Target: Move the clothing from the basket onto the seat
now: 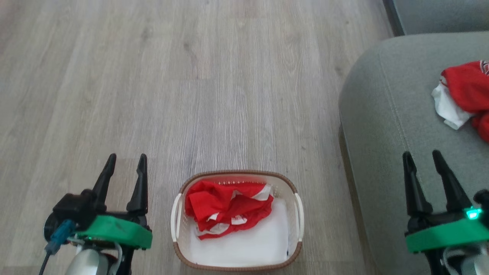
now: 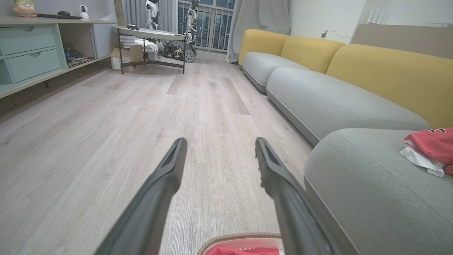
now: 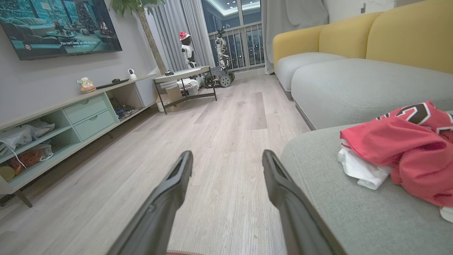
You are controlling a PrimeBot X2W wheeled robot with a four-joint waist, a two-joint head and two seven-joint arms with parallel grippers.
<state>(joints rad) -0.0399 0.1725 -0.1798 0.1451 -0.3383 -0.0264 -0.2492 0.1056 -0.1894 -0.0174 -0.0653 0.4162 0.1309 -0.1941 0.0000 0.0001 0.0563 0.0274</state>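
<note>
Clothing [image 1: 467, 86] on the seat [image 1: 382, 122] partly beyond the right edge; basket [image 2: 240, 235] just a bottom-edge sliver

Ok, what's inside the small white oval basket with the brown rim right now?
A crumpled bright red garment with white panels lies in the far half of the basket, on a flat white liner sheet. Anything beneath the garment is covered.
</note>
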